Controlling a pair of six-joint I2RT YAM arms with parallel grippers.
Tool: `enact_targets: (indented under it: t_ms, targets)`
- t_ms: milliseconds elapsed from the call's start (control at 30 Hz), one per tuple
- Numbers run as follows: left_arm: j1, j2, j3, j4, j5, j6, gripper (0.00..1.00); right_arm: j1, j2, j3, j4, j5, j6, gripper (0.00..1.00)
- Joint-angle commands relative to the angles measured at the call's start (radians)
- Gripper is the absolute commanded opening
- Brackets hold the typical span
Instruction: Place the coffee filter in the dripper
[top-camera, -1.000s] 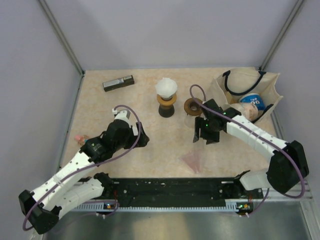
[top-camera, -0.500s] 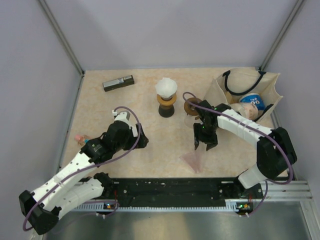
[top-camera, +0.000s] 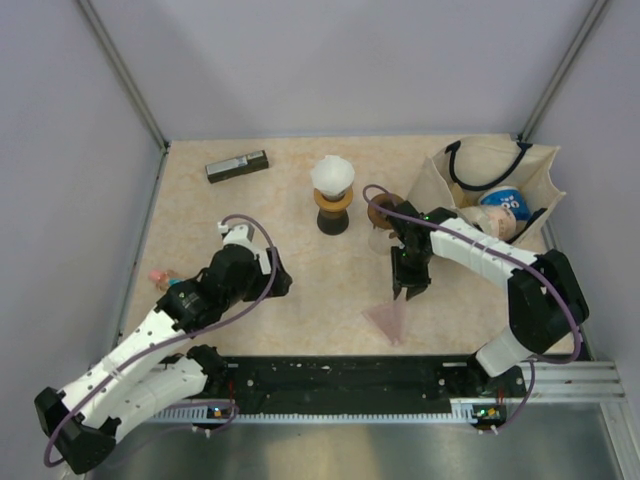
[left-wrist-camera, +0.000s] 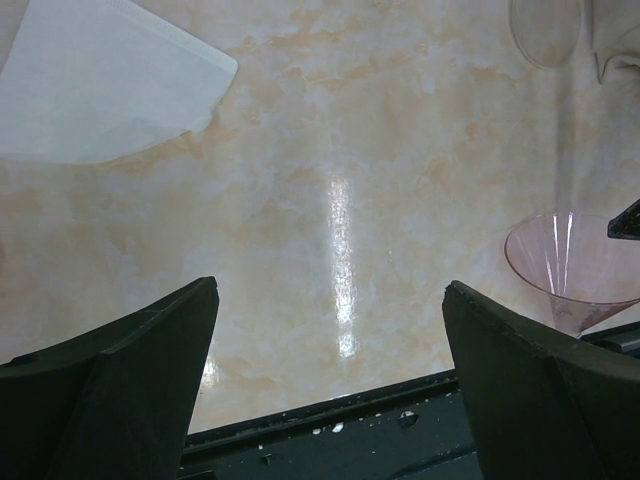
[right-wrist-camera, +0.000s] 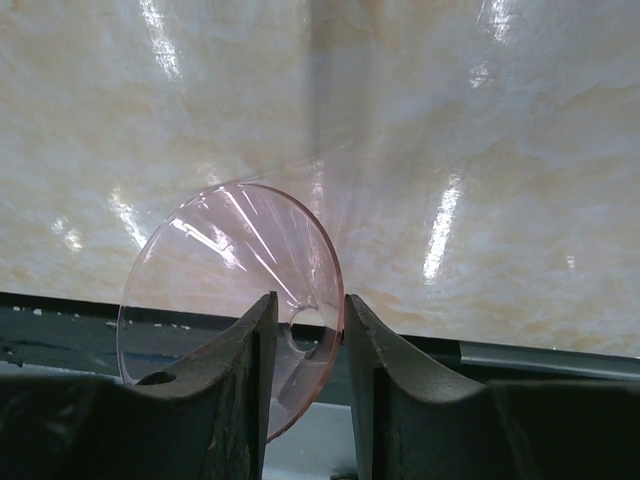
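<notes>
The job looks to be in its opening step: the clear pink plastic cone dripper (right-wrist-camera: 220, 270) lies tipped on its side on the beige marbled tabletop (top-camera: 200, 215), close to the black rail (top-camera: 340, 372) at the near edge. It needs to be picked up and stood mouth-up before any filter can go in. The right gripper (right-wrist-camera: 307, 300) has its jaws drawn narrow, straddling the dripper's thin rim wall. I can't tell whether they are actually pinching it. I'd say the next move calls for a firm, gentle close on that slippery wall, then a lift and a turn. The white paper cone filter (top-camera: 332, 173) sits well apart, perched on a wood-and-black stand (top-camera: 332, 212) at the back. The right arm folds inward from its base, wrist pitched down toward the rail. The left arm stretches diagonally to mid-table, and the left gripper (left-wrist-camera: 330, 288) is spread wide, holding nothing.
</notes>
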Motion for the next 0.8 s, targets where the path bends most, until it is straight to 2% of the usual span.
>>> enact_targets:
  t_ms: [0,267,767]
  targets:
    - [0.001,-0.039,-0.009,-0.011,-0.045,-0.007,0.99,0.009,0.034,-0.014,-0.016,0.01,0.015,0.33]
    - [0.0,-0.073,-0.032,0.005,-0.071,-0.013,0.99,0.01,0.039,-0.048,-0.019,0.02,0.006,0.3]
    - [0.001,-0.04,-0.027,0.016,-0.076,-0.018,0.99,0.01,-0.018,-0.077,-0.062,0.013,-0.034,0.34]
